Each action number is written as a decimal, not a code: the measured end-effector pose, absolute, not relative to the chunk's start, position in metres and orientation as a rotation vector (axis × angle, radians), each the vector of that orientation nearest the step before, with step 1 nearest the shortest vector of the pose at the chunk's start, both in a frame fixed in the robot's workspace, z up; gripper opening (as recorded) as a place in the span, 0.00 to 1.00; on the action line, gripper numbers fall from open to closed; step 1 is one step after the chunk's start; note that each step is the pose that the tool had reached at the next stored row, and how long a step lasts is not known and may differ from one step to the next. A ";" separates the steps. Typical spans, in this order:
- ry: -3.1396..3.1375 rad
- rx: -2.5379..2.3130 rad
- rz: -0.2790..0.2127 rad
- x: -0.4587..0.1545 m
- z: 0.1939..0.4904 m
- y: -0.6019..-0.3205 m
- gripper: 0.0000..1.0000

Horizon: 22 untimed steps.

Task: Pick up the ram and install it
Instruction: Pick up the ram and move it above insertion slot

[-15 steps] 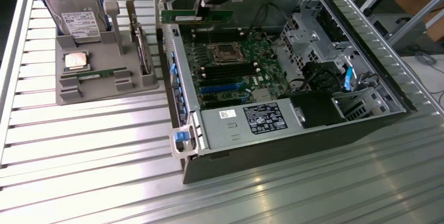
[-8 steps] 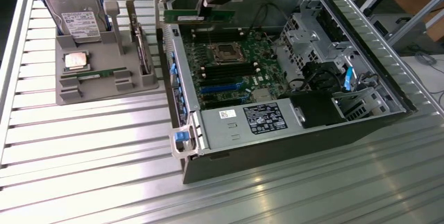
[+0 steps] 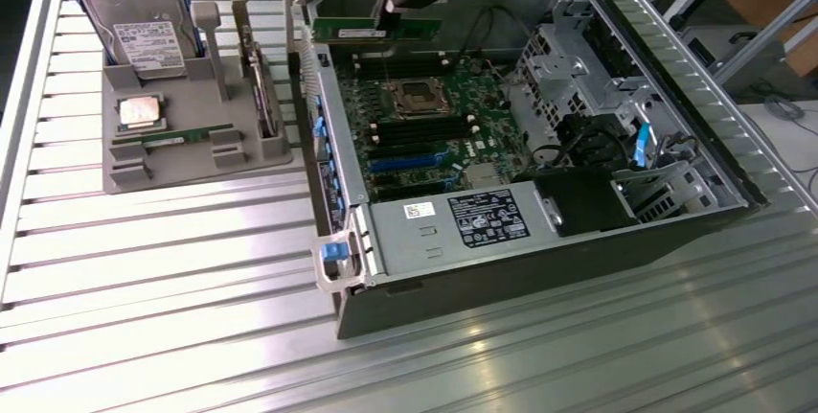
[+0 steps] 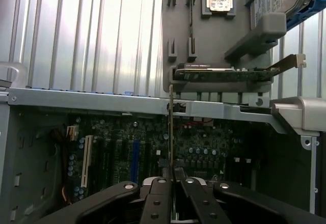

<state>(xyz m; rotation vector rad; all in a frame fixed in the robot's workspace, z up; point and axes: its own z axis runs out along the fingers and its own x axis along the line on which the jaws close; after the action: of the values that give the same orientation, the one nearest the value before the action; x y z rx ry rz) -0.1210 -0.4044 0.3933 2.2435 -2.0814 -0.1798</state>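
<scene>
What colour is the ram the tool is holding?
Green; the ram shows best in the exterior view.

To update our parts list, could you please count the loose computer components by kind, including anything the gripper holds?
Long green RAM sticks: 2, one held by the gripper, one in the grey holder
Silver hard drive: 1
Square silver CPU chip: 1
Green card with metal bracket: 1
Total: 5
</scene>
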 end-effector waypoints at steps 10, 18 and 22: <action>-2.079 2.241 -0.185 -0.110 0.393 -0.404 0.13; -2.078 2.239 -0.188 -0.101 0.393 -0.404 0.13; -2.077 2.238 -0.190 -0.097 0.393 -0.404 0.13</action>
<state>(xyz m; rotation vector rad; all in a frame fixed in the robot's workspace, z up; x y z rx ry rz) -0.0971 -0.4044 0.3933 2.2383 -2.0767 -0.1899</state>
